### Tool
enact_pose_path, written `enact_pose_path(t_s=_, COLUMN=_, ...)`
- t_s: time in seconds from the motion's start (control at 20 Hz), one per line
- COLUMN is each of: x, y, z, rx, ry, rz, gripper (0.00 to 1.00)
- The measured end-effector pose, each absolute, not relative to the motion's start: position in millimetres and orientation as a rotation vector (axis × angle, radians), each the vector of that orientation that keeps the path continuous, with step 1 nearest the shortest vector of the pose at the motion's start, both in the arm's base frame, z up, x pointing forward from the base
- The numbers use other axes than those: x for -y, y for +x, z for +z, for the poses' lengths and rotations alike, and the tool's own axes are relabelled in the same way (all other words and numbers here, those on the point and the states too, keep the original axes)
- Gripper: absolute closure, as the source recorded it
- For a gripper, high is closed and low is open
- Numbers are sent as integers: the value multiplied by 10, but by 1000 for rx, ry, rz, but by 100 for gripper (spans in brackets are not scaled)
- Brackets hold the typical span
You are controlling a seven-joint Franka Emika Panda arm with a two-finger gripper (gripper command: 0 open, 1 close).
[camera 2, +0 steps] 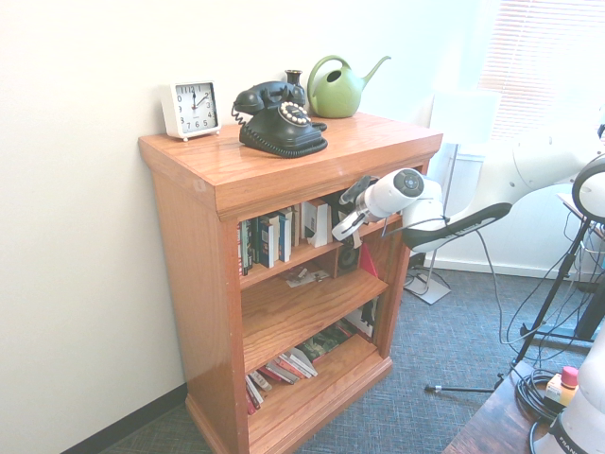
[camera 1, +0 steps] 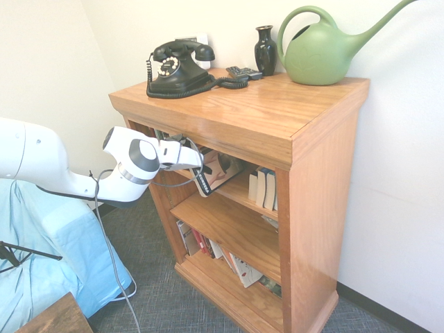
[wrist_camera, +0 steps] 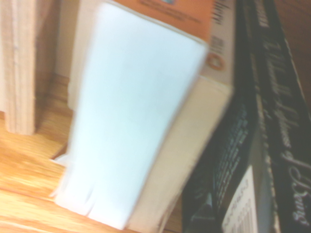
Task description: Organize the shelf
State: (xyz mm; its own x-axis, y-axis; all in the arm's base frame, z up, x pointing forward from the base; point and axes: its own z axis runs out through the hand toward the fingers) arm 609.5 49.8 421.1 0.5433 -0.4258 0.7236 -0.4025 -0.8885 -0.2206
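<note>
Sorting looks unfinished: the shelf (camera 1: 319,208), beneath the telephone (camera 1: 177,80), has slanting books (camera 1: 243,271) in its bottom tier and a tilted book (camera 1: 216,171) above. Whether the claw (camera 1: 200,165) beside it is spread or gripping cannot be told.

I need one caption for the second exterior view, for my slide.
Robot arm reaches into the top tier of a wooden bookcase bearing a clock, rotary telephone and watering can.

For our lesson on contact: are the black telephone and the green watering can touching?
Apart: the first exterior view shows bare shelf top between telephone and watering can.
</note>
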Motion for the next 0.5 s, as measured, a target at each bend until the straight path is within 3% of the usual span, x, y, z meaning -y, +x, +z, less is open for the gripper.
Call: enact_pose_path(t_s=0.5, x=-680, y=5818, z=4473, rx=-692, ry=-2722, rz=-1327, gripper=0)
